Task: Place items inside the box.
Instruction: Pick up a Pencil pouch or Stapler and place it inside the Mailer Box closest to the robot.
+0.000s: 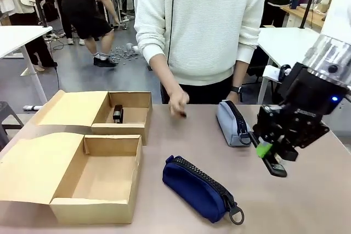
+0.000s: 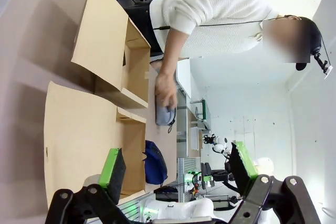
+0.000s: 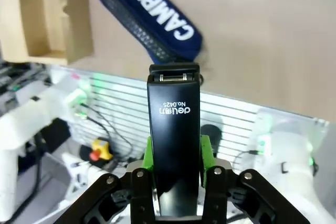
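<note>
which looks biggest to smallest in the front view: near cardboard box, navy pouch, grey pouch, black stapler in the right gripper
1. near cardboard box
2. navy pouch
3. grey pouch, though it lies farther off, so the gap to the navy one is unsure
4. black stapler, partly hidden in the right gripper

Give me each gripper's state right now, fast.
Left gripper: open, nothing between its pads.
Right gripper: closed on the small black stapler.
</note>
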`<state>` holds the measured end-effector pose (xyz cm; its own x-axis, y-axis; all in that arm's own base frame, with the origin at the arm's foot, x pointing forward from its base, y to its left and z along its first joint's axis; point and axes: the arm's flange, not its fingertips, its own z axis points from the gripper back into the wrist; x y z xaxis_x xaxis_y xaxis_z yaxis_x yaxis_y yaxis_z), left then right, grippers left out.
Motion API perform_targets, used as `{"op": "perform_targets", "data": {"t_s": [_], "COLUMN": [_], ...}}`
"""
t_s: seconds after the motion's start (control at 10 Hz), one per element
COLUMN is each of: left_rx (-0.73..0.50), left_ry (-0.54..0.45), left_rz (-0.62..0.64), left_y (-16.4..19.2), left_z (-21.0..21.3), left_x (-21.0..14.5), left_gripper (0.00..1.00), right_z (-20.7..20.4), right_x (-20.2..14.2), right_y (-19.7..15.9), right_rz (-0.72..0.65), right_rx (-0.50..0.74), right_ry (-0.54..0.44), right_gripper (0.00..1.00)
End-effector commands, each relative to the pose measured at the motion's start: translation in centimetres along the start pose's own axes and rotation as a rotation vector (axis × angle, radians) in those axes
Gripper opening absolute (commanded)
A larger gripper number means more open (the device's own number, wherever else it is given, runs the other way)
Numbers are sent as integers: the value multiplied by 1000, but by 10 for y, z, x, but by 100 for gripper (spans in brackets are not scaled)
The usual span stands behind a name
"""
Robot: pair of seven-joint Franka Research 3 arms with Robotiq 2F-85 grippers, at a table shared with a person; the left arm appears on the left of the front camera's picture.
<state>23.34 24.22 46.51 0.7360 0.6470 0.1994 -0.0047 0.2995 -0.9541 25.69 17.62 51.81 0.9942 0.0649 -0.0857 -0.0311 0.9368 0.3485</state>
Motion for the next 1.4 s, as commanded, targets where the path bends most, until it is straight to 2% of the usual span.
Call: {"op": "perform_targets", "data": {"t_s": [0.0, 0.1, 0.2, 0.5, 0.7, 0.9, 1.2, 1.3], "left_rx": [-25, -25, -25, -25, -25, -25, -25, -25], "left_ry": [-9, -9, -9, -9, -9, -9, -9, -9], "left_rz": [-18, -18, -18, -18, -18, -18, -18, -18], "left_y": [-1, -1, -1, -1, -1, -1, -1, -1], "left_z": [-1, -1, -1, -1, -1, -1, -1, -1], "left_x": [0, 0, 0, 0, 0, 0, 0, 0], "left_gripper": [100, 100, 100, 100, 100, 100, 100, 100], "right_z": [13, 18, 19, 17, 10, -20, -89, -113], "right_x": [4, -5, -11, -8, -3, 14, 35, 34], "right_y": [-25, -45, -50, -38, -12, 57, 172, 201], "right_rz": [-132, -188, -210, -166, -131, -99, 70, 103], "right_rx": [113, 169, 184, 148, 147, 162, 157, 123], "right_ry": [-27, -68, -105, -107, -111, -107, 7, -25], "right_gripper": [37, 37, 37, 37, 37, 37, 37, 37]}}
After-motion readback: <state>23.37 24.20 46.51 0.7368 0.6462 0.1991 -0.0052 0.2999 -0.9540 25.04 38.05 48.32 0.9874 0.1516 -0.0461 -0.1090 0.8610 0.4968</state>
